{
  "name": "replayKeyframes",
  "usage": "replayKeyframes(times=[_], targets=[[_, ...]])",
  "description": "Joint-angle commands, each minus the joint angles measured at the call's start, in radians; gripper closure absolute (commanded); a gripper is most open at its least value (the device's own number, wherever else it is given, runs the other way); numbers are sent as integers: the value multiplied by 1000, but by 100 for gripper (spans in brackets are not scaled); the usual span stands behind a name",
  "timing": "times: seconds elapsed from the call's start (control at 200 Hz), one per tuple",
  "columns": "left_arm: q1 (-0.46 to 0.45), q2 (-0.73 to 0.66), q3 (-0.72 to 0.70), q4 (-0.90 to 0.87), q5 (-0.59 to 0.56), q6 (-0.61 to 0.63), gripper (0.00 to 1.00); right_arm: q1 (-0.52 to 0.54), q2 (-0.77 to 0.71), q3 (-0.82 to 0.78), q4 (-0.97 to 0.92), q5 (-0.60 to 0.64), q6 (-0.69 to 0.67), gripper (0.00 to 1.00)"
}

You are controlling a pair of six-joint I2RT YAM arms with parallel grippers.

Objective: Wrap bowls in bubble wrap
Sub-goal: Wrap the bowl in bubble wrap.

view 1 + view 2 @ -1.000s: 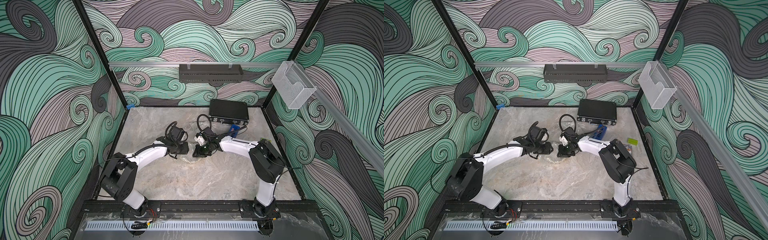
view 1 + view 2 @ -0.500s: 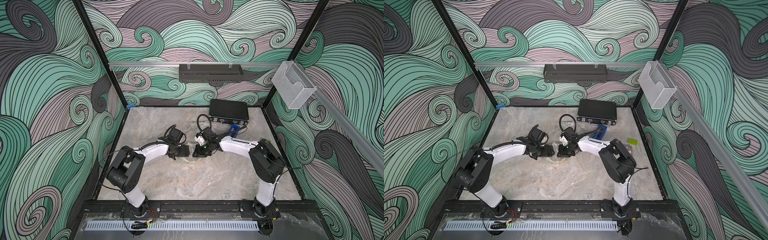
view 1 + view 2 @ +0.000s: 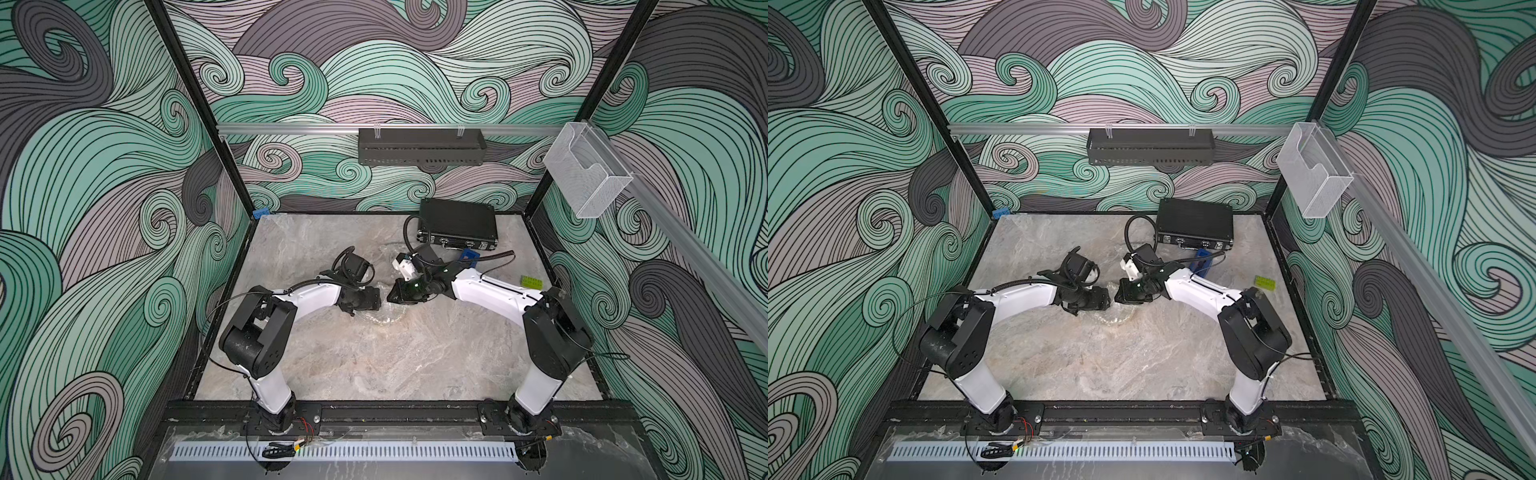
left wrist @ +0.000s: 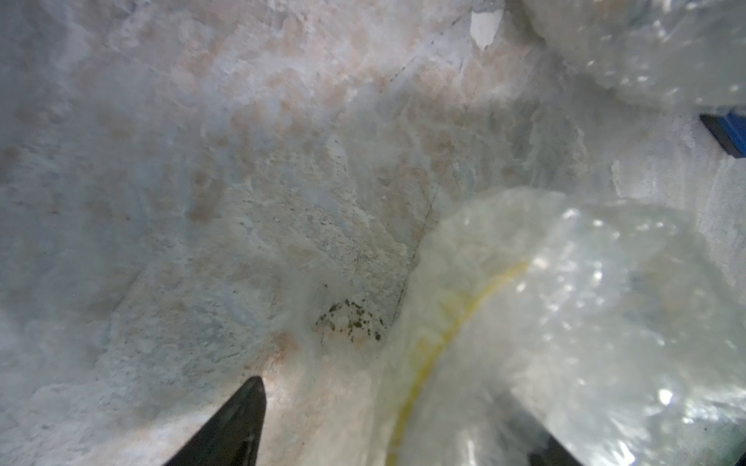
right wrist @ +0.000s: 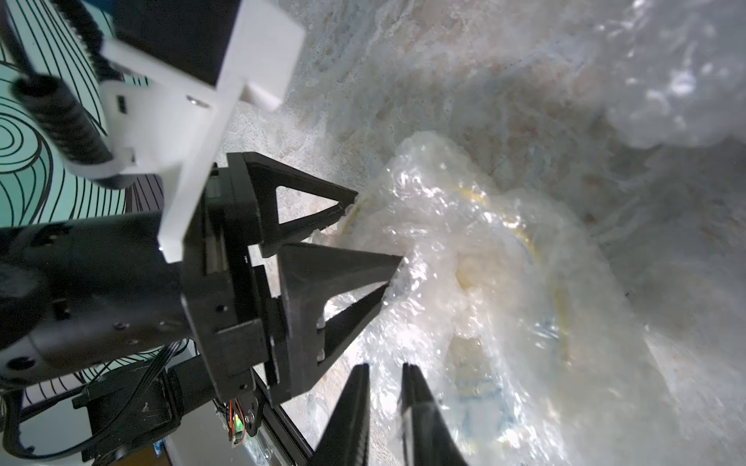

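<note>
Right wrist view, closest to my tools: my right gripper has its jaws nearly together, with a fold of the bubble wrap pinched between them. Just beside it, my left gripper stands wide, its tips only touching the edge of the same wrap. One second ago this gripper was much narrower, so I judge it has just let go of the fold it was tucking. The bowl lies inside the wrap on the marble table, between my two grippers; its yellow line shows through the plastic. I think this bowl is now covered, but the wrap is loose and may spring open when my right gripper releases. A little farther lies a second heap of wrap; whether it hides the other bowl I cannot tell. At the far wall stands a black case.
</note>
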Motion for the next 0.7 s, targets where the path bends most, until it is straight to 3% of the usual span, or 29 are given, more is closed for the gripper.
replayKeyframes(times=[0.0, 0.21, 0.42, 0.695], targets=[[8, 12, 17, -5, -5, 12, 22, 2, 50, 41, 31, -63, 30, 86], [8, 17, 14, 0, -3, 12, 22, -2, 142, 89, 16, -65, 20, 89], [8, -6, 14, -12, -13, 14, 22, -20, 159, 50, -85, 138, -32, 91], [16, -12, 69, -48, -1, 31, 15, -40, 195, 48, -66, 107, -22, 92]])
